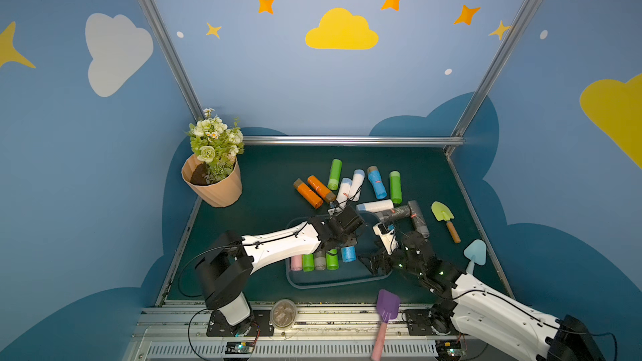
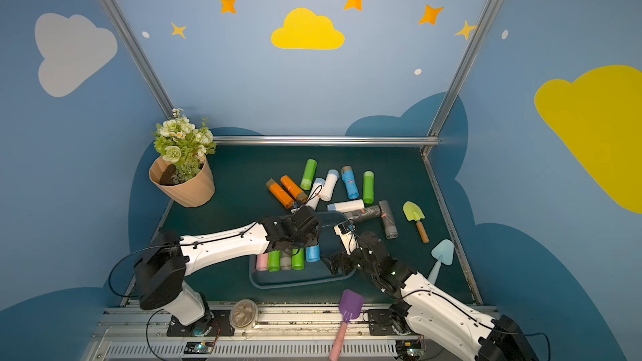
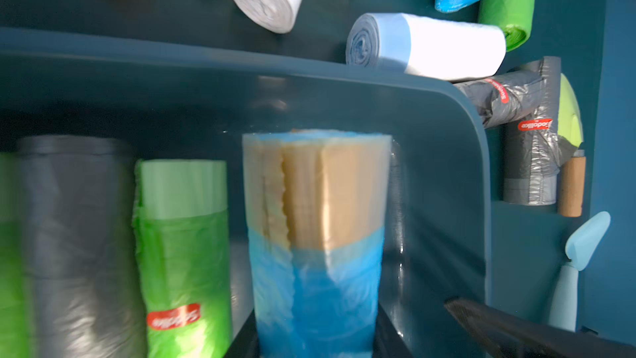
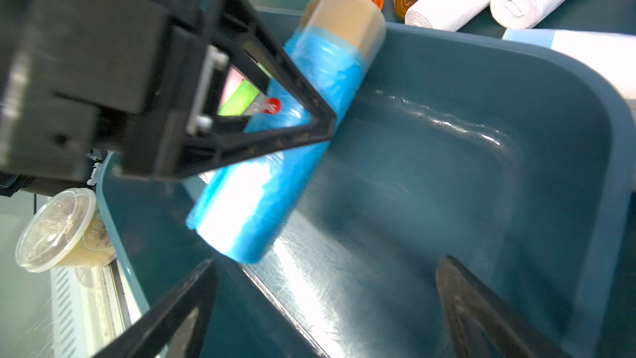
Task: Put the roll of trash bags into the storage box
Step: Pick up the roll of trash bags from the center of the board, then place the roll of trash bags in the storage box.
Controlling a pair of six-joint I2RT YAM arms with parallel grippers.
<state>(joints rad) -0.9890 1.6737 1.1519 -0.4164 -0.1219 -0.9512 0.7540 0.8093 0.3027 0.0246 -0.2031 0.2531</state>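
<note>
The left gripper [image 1: 344, 243] is clamping the blue roll of trash bags [image 4: 275, 173] between narrowed jaws, holding it inside the storage box [image 4: 516, 98] just beside a green roll [image 3: 182, 253]. The right gripper [image 4: 325, 280] is hovering over the box's bare end with jaws spread wide, apart from the blue roll.

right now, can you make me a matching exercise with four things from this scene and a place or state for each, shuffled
Column 1
1. left gripper
2. right gripper
3. orange rolls
4. purple scoop

Column 2
a. lying on the table beyond the storage box
b. shut on the blue roll
c. at the table's front edge
d. open, over the storage box

Pairs: 1-b, 2-d, 3-a, 4-c
</note>
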